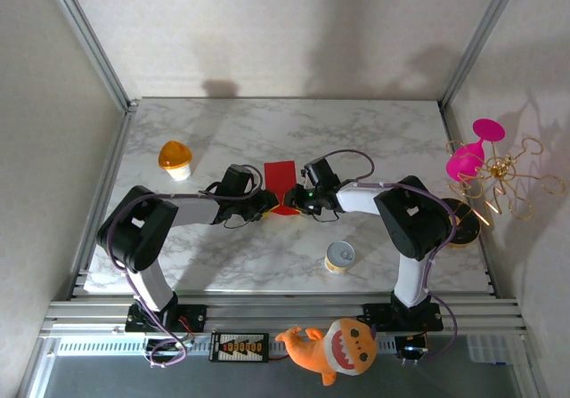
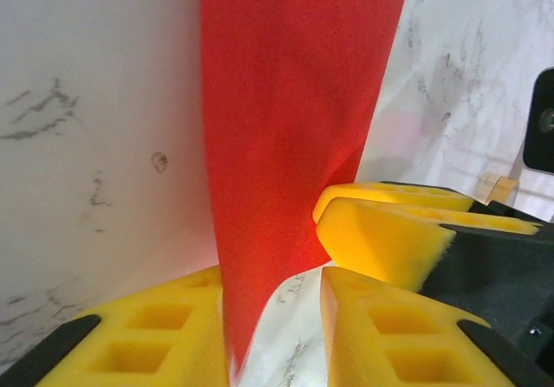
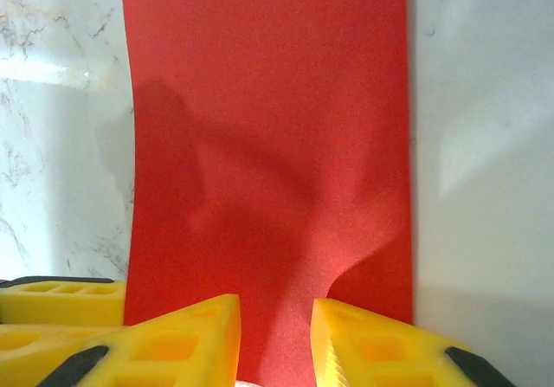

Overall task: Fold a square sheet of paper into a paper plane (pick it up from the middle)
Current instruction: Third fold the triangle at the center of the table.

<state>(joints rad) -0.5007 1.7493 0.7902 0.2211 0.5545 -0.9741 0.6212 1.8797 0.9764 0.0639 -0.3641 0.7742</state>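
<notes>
The paper (image 1: 279, 177) looks thin, floppy; pinch its middle softly; at its 6 o'clock end, left gripper (image 2: 270, 287) and right gripper (image 3: 275, 309) sit narrow, maybe not clamped.

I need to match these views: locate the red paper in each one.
Top external: the red paper lies at the centre of the marble table.
Left wrist: the paper runs up the middle as a tall strip.
Right wrist: the paper spans the centre, top to bottom.
Shared landmark: the grey-veined marble flanking it.
</notes>
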